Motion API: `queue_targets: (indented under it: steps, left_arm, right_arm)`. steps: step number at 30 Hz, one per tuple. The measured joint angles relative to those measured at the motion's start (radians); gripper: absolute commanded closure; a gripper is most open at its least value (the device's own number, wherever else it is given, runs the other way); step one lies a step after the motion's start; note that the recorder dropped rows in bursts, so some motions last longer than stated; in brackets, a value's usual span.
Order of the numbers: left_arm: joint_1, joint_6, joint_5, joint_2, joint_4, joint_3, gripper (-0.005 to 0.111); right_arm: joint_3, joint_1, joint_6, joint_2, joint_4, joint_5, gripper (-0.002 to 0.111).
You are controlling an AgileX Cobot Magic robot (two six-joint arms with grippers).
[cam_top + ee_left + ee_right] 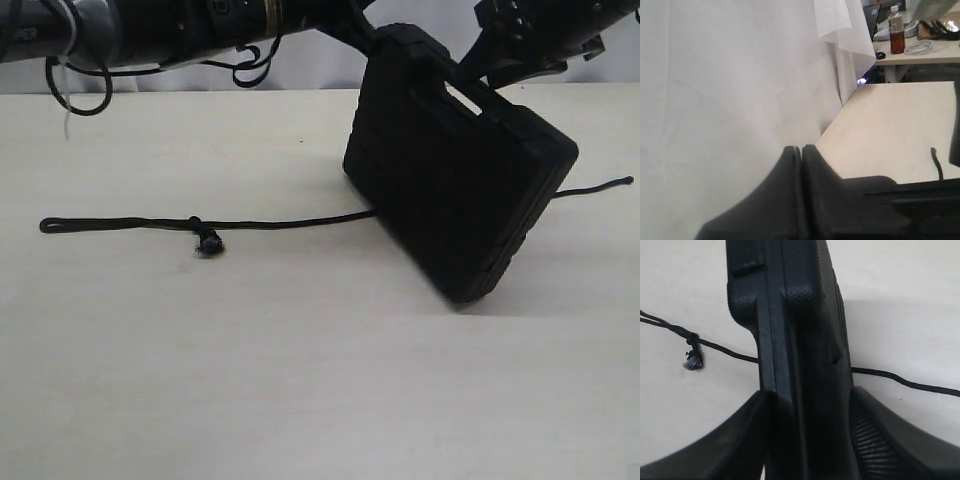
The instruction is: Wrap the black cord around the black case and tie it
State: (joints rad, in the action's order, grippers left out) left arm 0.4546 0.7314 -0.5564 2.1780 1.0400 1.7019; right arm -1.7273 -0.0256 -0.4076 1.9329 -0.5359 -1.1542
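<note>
Black case: tilted, raised by its handle edge | right hand: part open, clamped across case | black cord: flat on tabletop, passing behind case, knot and looped end left of case, other end right of case | left hand: pinched together, empty, up left of case

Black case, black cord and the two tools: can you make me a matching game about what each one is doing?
Things:
1. flat matte black plastic case
2. long thin black braided cord
3. left tool
4. right tool

States:
A. shut, holding nothing
B. stretched out along the pale table
C. tilted up, not lying flat
D. gripping the case

Pairs: 1-C, 2-B, 3-A, 4-D.
</note>
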Motion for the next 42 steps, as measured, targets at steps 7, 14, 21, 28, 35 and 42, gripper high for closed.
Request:
queue_targets:
  steps: [7,14,21,28,35,42]
  left_arm:
    - [0.002,0.0,0.046,0.054,0.0,0.02,0.107]
    - [0.002,0.038,0.022,0.06,0.063,0.022,0.107]
    - [0.01,0.087,0.013,0.06,0.162,0.022,0.107]
    - [0.01,0.127,0.029,0.06,0.203,0.027,0.107]
    - [0.01,0.146,0.021,0.079,0.213,0.043,0.107]
    - [0.01,0.151,0.018,0.083,0.209,0.044,0.107]
  right_arm:
    - [0.013,0.001,-0.013,0.0,-0.023,-0.006,0.062]
    - [0.034,0.004,-0.041,0.0,-0.073,-0.025,0.062]
    - [0.037,0.004,-0.045,0.0,-0.088,-0.025,0.062]
    - [0.037,0.004,-0.049,0.0,-0.09,-0.025,0.062]
    - [0.039,0.004,-0.082,0.002,-0.107,-0.025,0.062]
    - [0.031,0.004,-0.126,0.002,-0.11,-0.027,0.062]
